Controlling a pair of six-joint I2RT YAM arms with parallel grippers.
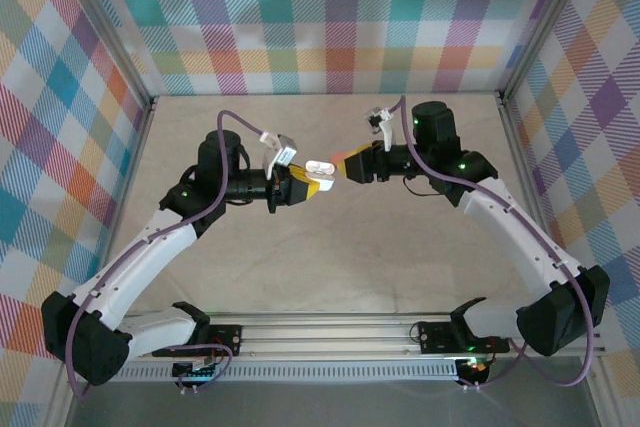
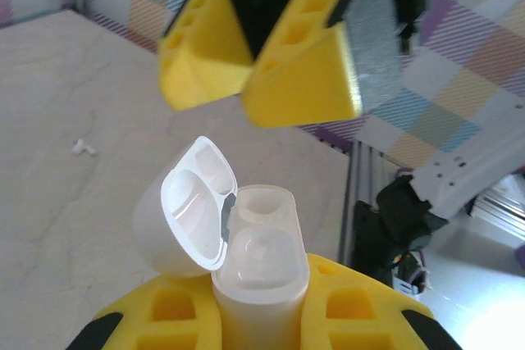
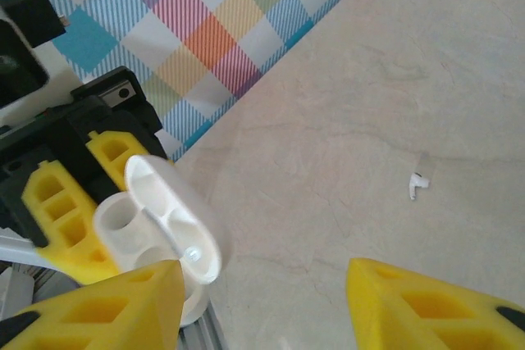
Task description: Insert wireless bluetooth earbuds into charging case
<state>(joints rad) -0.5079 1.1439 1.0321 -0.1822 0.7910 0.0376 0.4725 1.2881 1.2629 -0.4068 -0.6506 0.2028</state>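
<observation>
My left gripper (image 1: pixel 306 185) is shut on the body of a white charging case (image 2: pixel 261 280), which stands upright between its yellow fingers (image 2: pixel 176 309). The case's lid (image 2: pixel 190 215) is flipped open to the left. The far well is an open hole. The near well holds a glossy white shape that I cannot identify. My right gripper (image 3: pixel 264 284) is open and empty, hovering just beyond the case (image 3: pixel 143 231), with its fingers (image 2: pixel 299 79) above it in the left wrist view. Two white earbuds lie loose on the table (image 2: pixel 80 147).
The beige table (image 1: pixel 330 257) is boxed in by plaid walls (image 1: pixel 330 17) at the back and both sides. An aluminium rail (image 1: pixel 330 332) with the arm bases runs along the near edge. Both grippers meet in mid-air over the table's centre.
</observation>
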